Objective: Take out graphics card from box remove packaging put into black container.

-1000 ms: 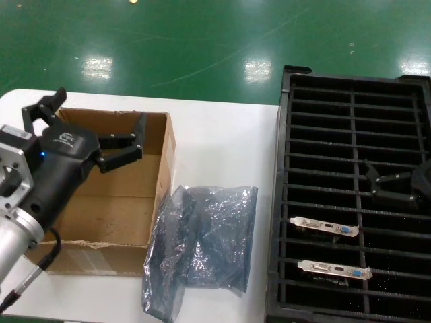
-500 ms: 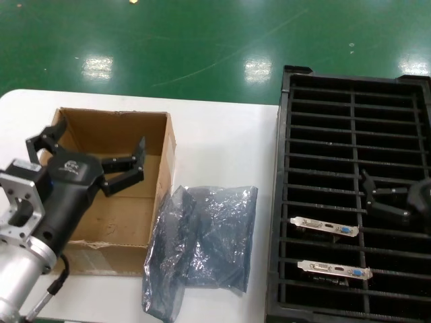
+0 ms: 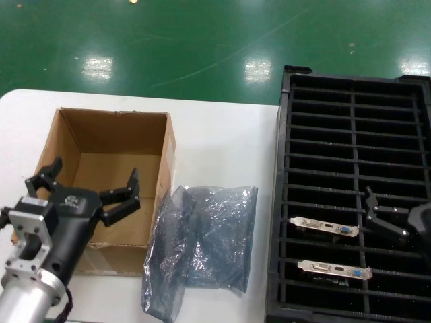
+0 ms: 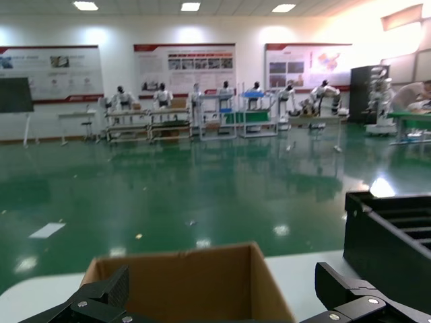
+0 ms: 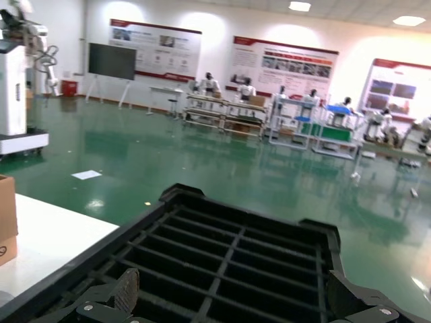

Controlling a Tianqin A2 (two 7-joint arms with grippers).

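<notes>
We see two graphics cards standing in slots of the black container (image 3: 350, 101), both in its left column toward the near end: one graphics card (image 3: 324, 227) sits a few slots farther from us, and the second graphics card (image 3: 335, 270) sits nearer, with one empty slot between them. Each shows its long silver end bracket with a white port and a blue port facing up.

The black container fills the right side of the white table (image 3: 222, 145), its slats running in two columns. The right gripper (image 3: 385, 220) hovers over the right column, just right of the farther card, its fingers spread wide and nothing between them. From its wrist camera we look across the container's empty slots toward the far end.

Left of the container, the packaging (image 3: 202, 239) lies crumpled and flat on the table, touching the right wall of the box (image 3: 108, 138). The box stands open, and the part of its floor that we can see is bare cardboard.

The left gripper (image 3: 84, 192) hangs over the near half of the box, its fingers wide apart and holding nothing. Its wrist camera shows the box's far wall between the two fingertips (image 4: 101, 296).
</notes>
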